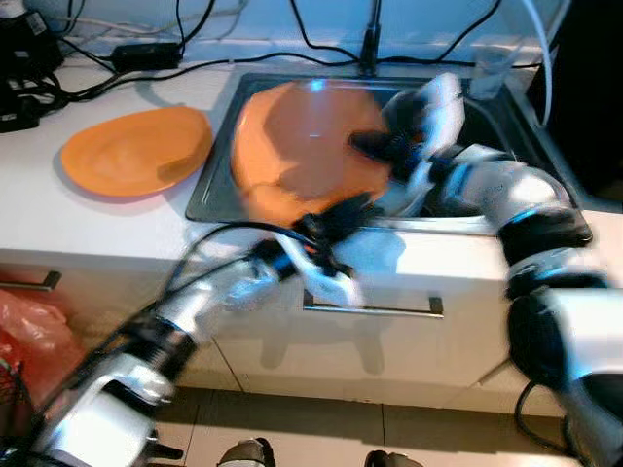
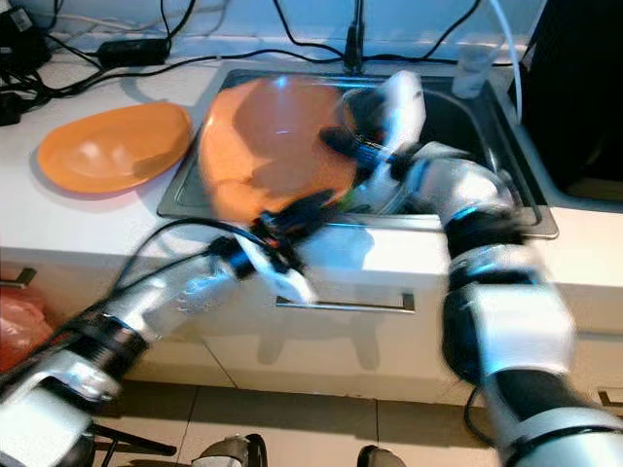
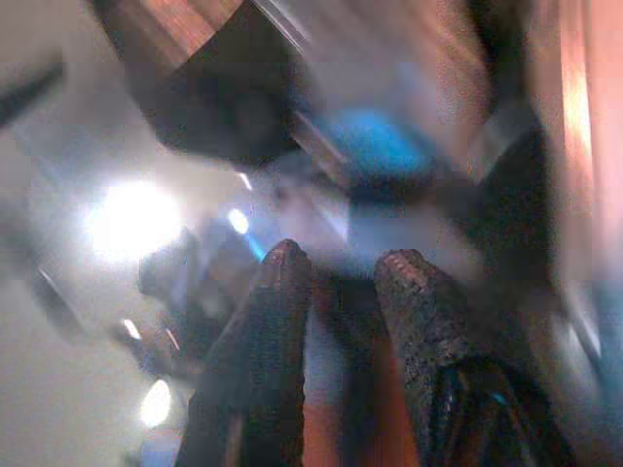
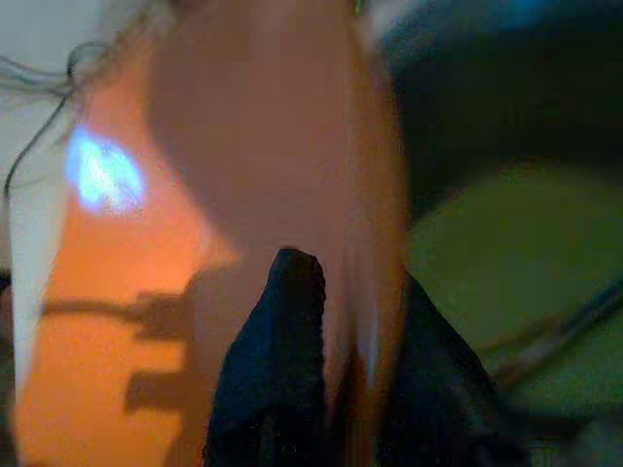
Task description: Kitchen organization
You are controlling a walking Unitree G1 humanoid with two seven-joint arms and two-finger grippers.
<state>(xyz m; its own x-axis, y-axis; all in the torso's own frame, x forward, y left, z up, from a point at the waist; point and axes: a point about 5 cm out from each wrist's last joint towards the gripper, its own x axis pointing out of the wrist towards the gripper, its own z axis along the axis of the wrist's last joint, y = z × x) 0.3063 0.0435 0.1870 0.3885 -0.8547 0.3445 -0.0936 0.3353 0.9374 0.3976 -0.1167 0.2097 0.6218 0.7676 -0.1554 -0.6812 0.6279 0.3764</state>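
While tilted over the sink (image 1: pixel 506 117), orange plate (image 1: pixel 302 146) between right tool's (image 4: pixel 336 321) fingers.

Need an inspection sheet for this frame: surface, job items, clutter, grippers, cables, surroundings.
Surface: white countertop with a steel sink set into it.
Job's things: one orange plate tilted up over the sink; a second orange plate lying flat on the counter to the sink's left.
Clutter: green item in the sink, too blurred to identify.
Grippers: right gripper shut on the tilted plate's rim; left gripper at that plate's near edge, fingers apart.
Cables: black cables and a power adapter along the back of the counter.
Surroundings: cabinet drawer handle below the sink, tiled floor.
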